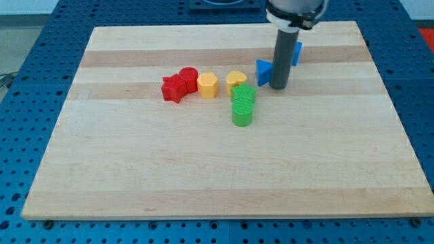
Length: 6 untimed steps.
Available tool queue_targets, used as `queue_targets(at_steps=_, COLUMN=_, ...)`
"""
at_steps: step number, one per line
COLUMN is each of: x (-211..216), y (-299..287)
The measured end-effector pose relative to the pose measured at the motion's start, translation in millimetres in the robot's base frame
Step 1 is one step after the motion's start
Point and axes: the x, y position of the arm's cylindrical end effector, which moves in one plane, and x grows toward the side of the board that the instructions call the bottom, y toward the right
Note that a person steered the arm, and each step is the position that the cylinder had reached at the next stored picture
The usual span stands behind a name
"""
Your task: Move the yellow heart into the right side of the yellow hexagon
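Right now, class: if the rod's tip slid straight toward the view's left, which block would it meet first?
Probably the blue triangle, just left of my tip; the yellow heart lies beyond it. Depth is uncertain.

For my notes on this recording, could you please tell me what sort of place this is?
Probably a robotics lab bench: a wooden board lying on a blue perforated table, with small coloured blocks like the blue triangle beside my tip.

The counter (224, 176) is pale wood in glued strips, grain visible, matt and smooth. The yellow heart (236, 78), yellow hexagon (207, 85) and green blocks (243, 105) look like matt plastic, the green ones ridged. The rod (280, 57) is dark and dull
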Motion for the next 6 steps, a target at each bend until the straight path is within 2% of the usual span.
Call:
queue_targets(at_steps=4, x=-0.1, y=-53.7)
queue_targets(at_steps=5, x=-0.1, y=-44.9)
queue_targets(at_steps=6, x=6.8, y=-11.5)
